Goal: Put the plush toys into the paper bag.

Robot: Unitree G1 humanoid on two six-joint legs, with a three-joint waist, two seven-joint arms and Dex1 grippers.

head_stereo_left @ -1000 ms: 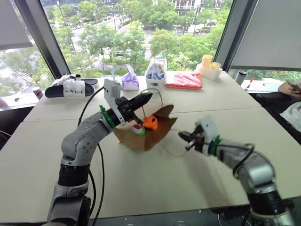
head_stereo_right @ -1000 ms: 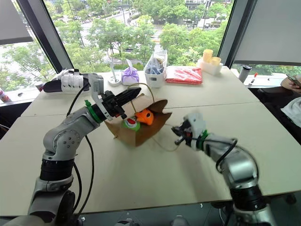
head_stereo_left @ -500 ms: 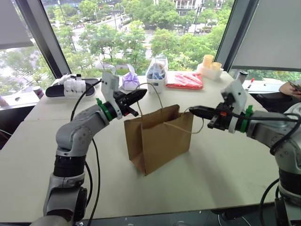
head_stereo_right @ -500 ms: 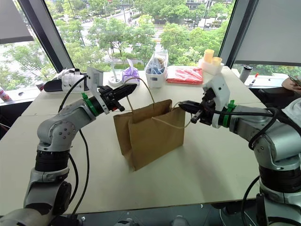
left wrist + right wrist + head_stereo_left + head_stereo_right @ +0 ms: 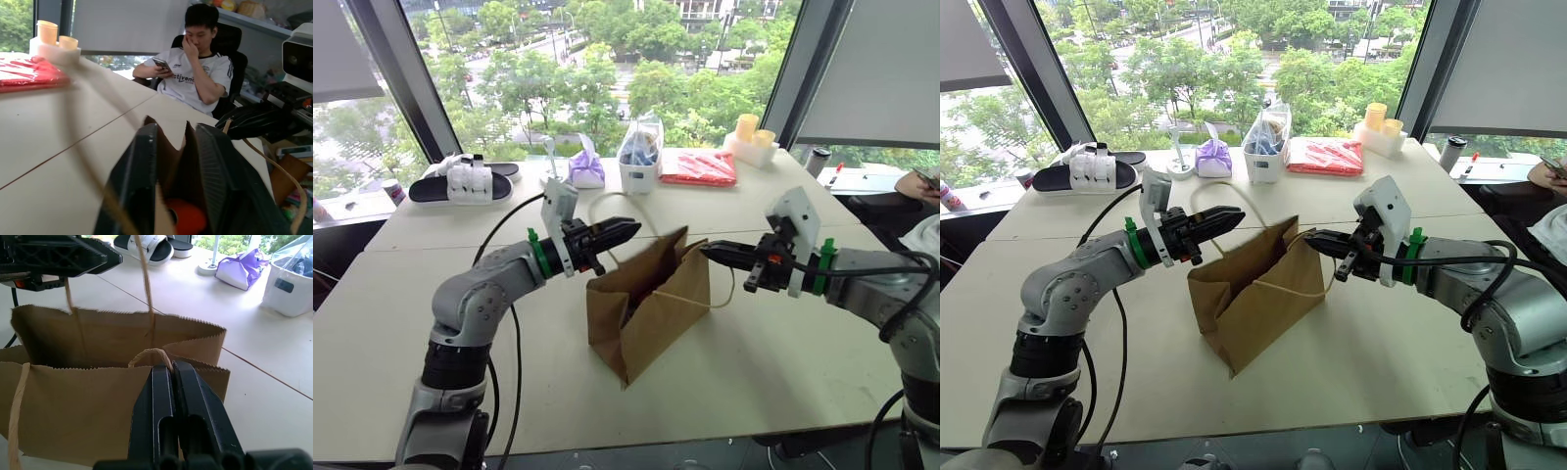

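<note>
Here the plain brown kraft paper bag stands tilted on the beige surface, the right gripper with jaws pinched on its twine handle, the left gripper part-open beside its mouth, holding nothing.

Brown paper bag standing open on the table

The paper bag leans slightly, twine handles raised; an orange plush toy sits inside.

Beige table, brown paper bag at centre, far edge: white slippers, purple pouch, clear plastic bag, red packet, yellow cups
</note>
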